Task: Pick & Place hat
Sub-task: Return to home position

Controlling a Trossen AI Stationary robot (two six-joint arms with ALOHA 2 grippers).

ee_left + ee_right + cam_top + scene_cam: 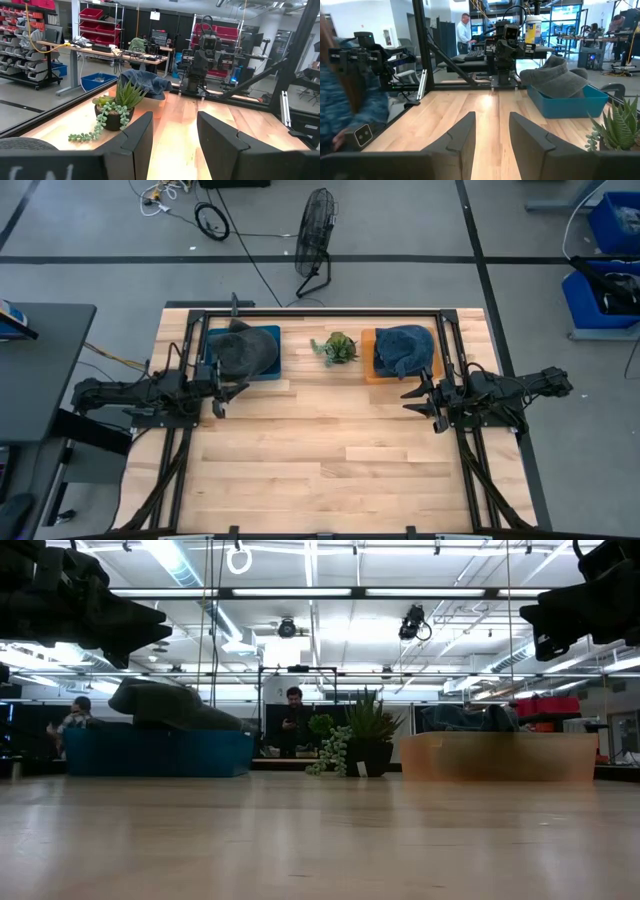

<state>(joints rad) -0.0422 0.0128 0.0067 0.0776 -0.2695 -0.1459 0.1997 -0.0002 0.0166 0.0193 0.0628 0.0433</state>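
A grey hat [245, 350] lies in a blue bin [268, 371] at the table's far left; in the right wrist view the grey hat [555, 76] rests over the blue bin's [572, 105] rim. A blue hat [405, 348] lies in an orange bin [370, 365] at the far right, also seen as the blue hat [145, 82] in the left wrist view. My left gripper [220, 395] hovers open just near of the blue bin. My right gripper [420, 398] hovers open near the orange bin's near right corner. Neither touches anything.
A small potted succulent [336, 348] stands between the two bins at the far edge. A black frame [320, 315] runs round the table's far edge and sides. Bare wood [320, 450] fills the middle and near half. People stand in the room behind.
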